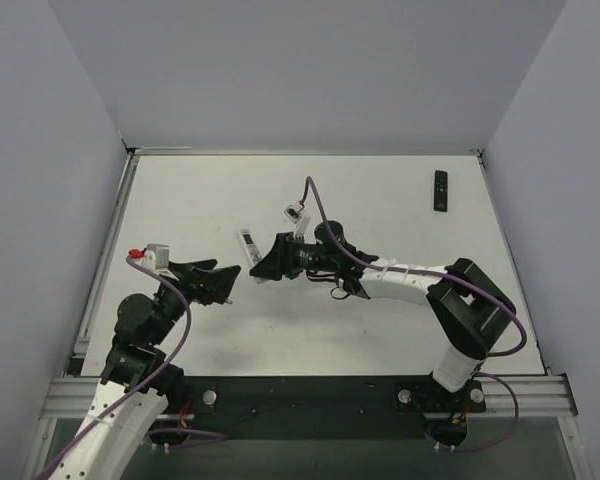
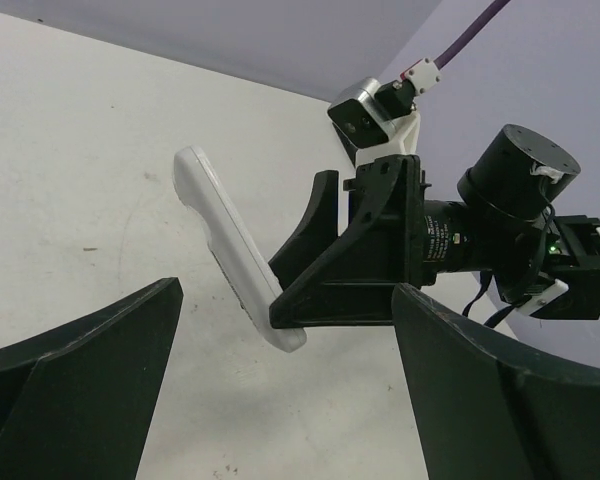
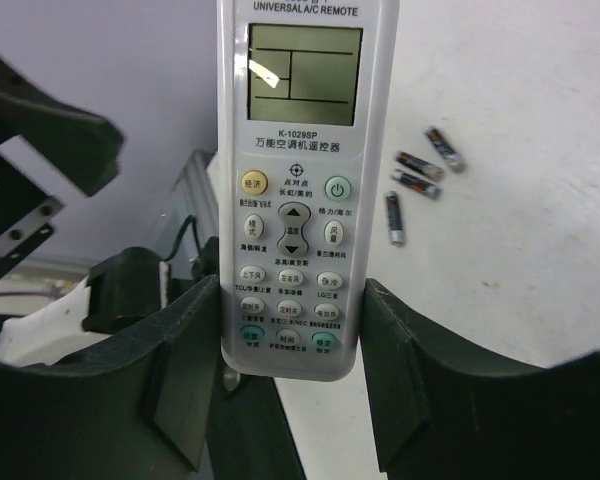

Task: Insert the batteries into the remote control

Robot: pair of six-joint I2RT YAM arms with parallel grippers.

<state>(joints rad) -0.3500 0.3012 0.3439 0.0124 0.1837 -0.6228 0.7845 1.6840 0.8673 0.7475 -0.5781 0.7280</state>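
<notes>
My right gripper [image 3: 292, 296] is shut on the lower end of a white air-conditioner remote [image 3: 292, 150], button face toward its camera, one finger on each long side. In the top view the right gripper [image 1: 264, 258] holds this remote [image 1: 247, 242] tilted above the table's middle. Several small dark batteries [image 3: 417, 175] lie loose on the table beyond the remote; only the end of one shows in the top view. My left gripper [image 1: 228, 284] is open and empty, just left of the remote. In the left wrist view the left gripper [image 2: 280, 400] faces the remote's plain back [image 2: 220, 235].
A small black remote [image 1: 440, 190] lies at the far right of the white table [image 1: 380, 200]. Grey walls close in the table on three sides. The right arm [image 1: 410, 280] stretches across the table's middle.
</notes>
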